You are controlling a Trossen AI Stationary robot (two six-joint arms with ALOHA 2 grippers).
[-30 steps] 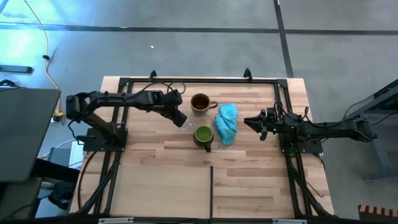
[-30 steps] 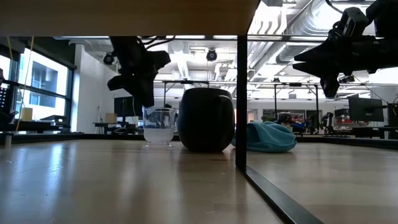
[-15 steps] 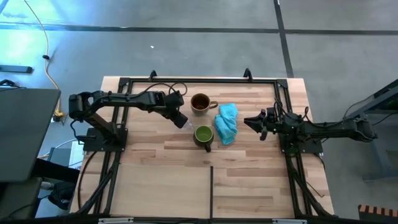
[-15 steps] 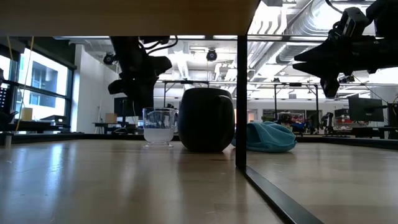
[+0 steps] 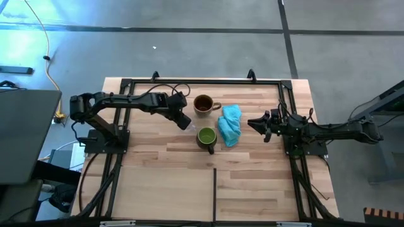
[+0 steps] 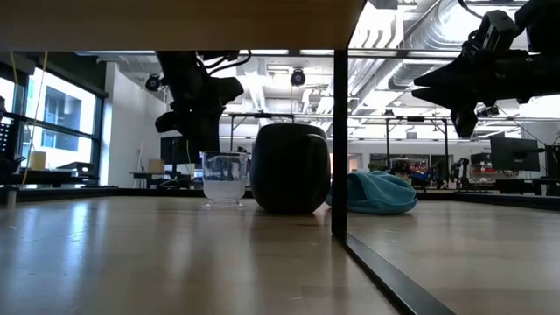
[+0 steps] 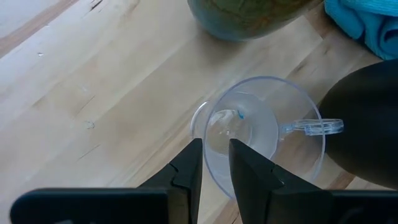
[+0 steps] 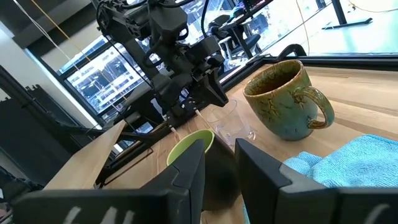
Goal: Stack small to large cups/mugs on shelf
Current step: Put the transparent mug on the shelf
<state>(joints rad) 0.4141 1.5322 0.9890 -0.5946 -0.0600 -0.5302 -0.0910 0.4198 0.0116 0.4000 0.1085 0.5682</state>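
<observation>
- In the high view the clear cup [image 5: 189,125] is almost hidden beneath the left gripper [image 5: 182,120].
- In the low view the green mug [image 6: 291,168] hides the brown mug entirely.
- The left wrist view's edge cuts off the brown mug [image 7: 249,15].

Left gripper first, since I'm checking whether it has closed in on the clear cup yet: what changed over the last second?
The left gripper eased slightly down and toward the clear cup, and now hangs just above its rim, fingers close together, gripping nothing. The cup, the green mug, the brown mug, the blue cloth and the right gripper, waiting beside the cloth, stayed put.
</observation>
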